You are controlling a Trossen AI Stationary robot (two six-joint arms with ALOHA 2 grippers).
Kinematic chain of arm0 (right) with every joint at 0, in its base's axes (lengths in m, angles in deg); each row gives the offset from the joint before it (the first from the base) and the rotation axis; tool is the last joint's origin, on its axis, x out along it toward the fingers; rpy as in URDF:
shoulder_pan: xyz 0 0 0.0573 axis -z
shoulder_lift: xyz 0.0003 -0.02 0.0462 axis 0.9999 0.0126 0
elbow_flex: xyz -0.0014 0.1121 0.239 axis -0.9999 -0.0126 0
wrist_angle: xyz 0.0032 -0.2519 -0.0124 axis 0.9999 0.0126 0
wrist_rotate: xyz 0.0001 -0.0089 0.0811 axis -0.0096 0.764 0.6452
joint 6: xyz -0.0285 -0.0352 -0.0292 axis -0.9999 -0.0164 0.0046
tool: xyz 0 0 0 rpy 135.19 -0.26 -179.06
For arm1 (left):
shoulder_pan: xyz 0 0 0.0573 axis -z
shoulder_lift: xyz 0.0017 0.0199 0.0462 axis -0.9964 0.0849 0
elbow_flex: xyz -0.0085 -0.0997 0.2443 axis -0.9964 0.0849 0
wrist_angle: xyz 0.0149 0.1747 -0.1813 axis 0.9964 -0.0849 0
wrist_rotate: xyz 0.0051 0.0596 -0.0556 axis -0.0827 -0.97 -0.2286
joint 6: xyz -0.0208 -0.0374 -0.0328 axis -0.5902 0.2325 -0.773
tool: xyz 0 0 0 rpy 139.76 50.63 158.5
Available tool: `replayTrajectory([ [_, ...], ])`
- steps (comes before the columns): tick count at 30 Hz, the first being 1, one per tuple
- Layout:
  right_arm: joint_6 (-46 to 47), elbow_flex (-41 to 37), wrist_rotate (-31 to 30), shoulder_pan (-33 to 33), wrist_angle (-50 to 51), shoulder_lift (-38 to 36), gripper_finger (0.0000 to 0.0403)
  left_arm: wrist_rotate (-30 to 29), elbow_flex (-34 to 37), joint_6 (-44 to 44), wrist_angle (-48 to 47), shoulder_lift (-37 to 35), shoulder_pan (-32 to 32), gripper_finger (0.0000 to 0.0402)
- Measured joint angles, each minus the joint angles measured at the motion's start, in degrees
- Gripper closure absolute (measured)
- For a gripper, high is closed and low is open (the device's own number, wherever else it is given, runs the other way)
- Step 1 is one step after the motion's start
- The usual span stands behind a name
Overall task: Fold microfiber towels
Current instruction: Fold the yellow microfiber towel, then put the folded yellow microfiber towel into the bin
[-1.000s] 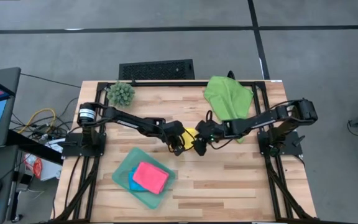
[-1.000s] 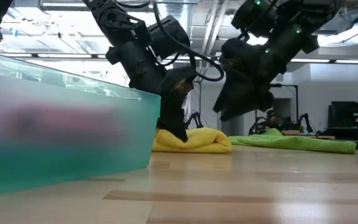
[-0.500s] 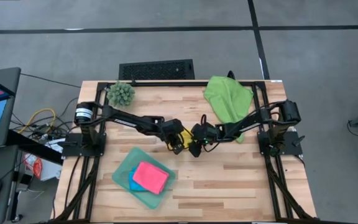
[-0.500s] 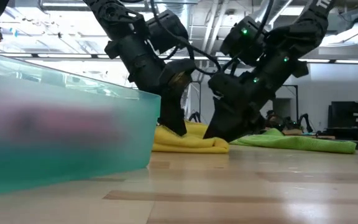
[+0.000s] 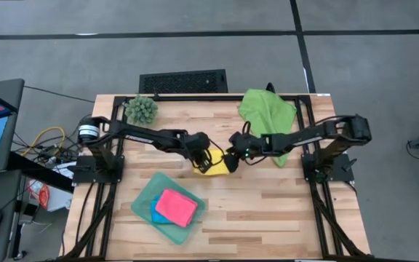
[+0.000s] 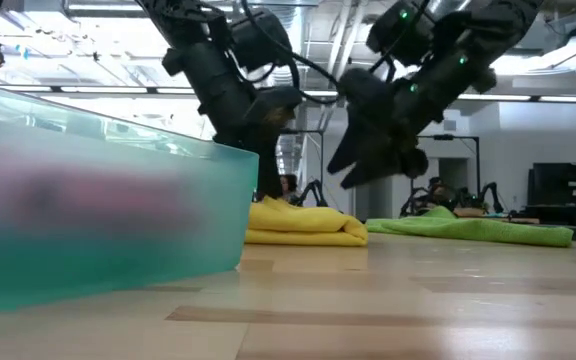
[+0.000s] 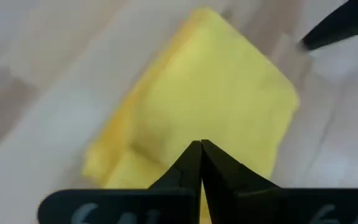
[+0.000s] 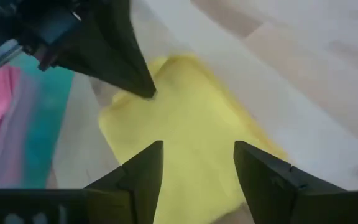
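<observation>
A wooden table [image 5: 268,211] stands on a grey floor, with a dark frame around it. From above, the yellow towel [image 5: 215,163] lies folded near the middle of the table. The left gripper [image 5: 201,154] is at the towel's left edge, and the right gripper [image 5: 233,151] is just beside its right edge. Behind the yellow towel, toward the far right corner, the green towel [image 5: 266,115] lies crumpled. In front of the yellow towel, to the left, a teal tray [image 5: 143,204] holds the pink towel [image 5: 176,207] on top of the blue towel [image 5: 155,215]. A spiky green plant [image 5: 142,109] sits at the far left corner.

At table height, the yellow towel [image 6: 303,224] lies flat on the wood beside the tray [image 6: 98,210], and the right gripper [image 6: 373,160] hangs above it, not touching.

From the left wrist, the fingers [image 7: 188,168] are pressed together, over the yellow towel [image 7: 216,93], with nothing between them.

From the right wrist, the fingers [image 8: 143,174] stand wide apart and empty over the yellow towel [image 8: 185,124].
</observation>
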Motion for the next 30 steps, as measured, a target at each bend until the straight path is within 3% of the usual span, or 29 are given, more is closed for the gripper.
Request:
replayTrajectory([
  [5, 2.0, 0.1, -0.4, 1.7, 4.4, -3.1, 0.0182, -5.2, 0.0, -6.5, -6.8, -3.5, 0.0, 0.0401],
  [12, 4.5, 0.0, -0.5, 1.8, 10.0, -6.1, 0.0182, -5.2, 0.0, -17.4, -13.8, -8.8, 1.3, 0.0394],
  [18, 4.9, 0.0, -1.8, 2.2, 13.2, -9.6, 0.0182, -5.3, 0.0, -20.6, -16.7, -11.1, 2.0, 0.0322],
  [24, 13.2, 0.0, -0.9, 3.3, 20.8, -10.1, 0.0178, -5.8, 0.0, -23.2, -17.7, -10.0, 2.0, 0.0237],
  [30, 18.6, 0.0, 0.1, 2.7, 22.2, -6.8, 0.0164, -8.9, 3.2, -26.3, -18.6, -10.0, 1.7, 0.0206],
])
